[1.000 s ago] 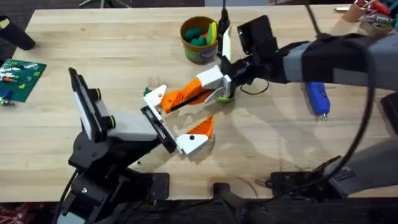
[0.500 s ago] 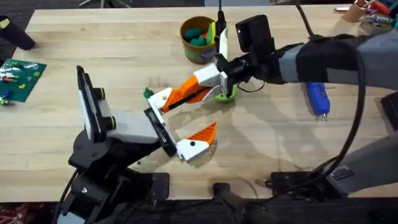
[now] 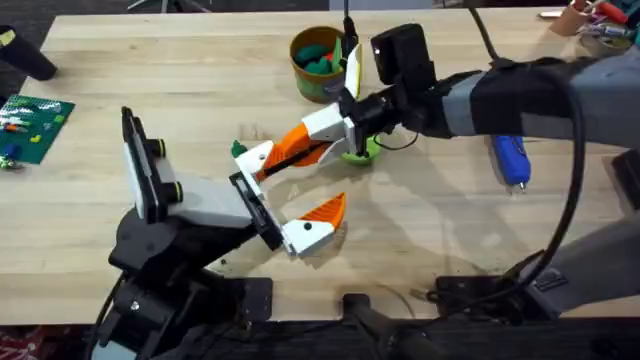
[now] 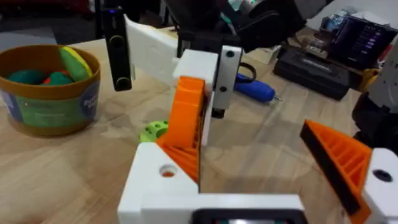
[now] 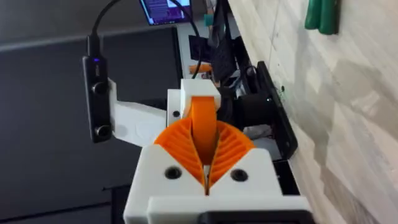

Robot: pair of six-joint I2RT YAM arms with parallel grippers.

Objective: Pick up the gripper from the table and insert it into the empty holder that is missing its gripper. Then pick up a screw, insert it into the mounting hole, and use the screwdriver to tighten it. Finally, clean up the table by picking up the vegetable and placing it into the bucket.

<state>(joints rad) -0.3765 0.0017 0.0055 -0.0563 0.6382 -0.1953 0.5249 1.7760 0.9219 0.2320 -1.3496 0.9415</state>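
Right gripper (image 3: 335, 130): reaches in from the right over the counter's middle; jaws closed on the gripper, pinching its orange part. In the right wrist view (image 5: 205, 152) the two orange pads press against the orange finger from both sides.
The gripper (image 3: 300, 145): held off the counter, tilted, tapered orange part running down-left to the holder. Its narrow end sits at the white bracket; whether it is fully seated, cannot tell.
The holder (image 3: 255, 157): white bracket at the far end of the left arm's head, just left of the counter's centre. In the left wrist view (image 4: 155, 180) the orange finger (image 4: 186, 124) stands up out of it beside a round mounting hole.
Left gripper (image 3: 285, 195): one fixed orange-and-white finger (image 3: 315, 220) on the near side, well apart from the holder side; jaws wide open, clamping nothing of their own.
The bucket (image 3: 320, 62): at the back of the counter, just behind the right gripper, green and yellow pieces inside.
Vegetable (image 3: 360, 152): light green piece on the counter, under the right gripper; partly hidden.
The screwdriver (image 3: 510, 157): blue, lying flat on the counter to the right, partly under the right arm, well apart from the holder.
Green circuit board (image 3: 30, 125): far left edge of the counter.
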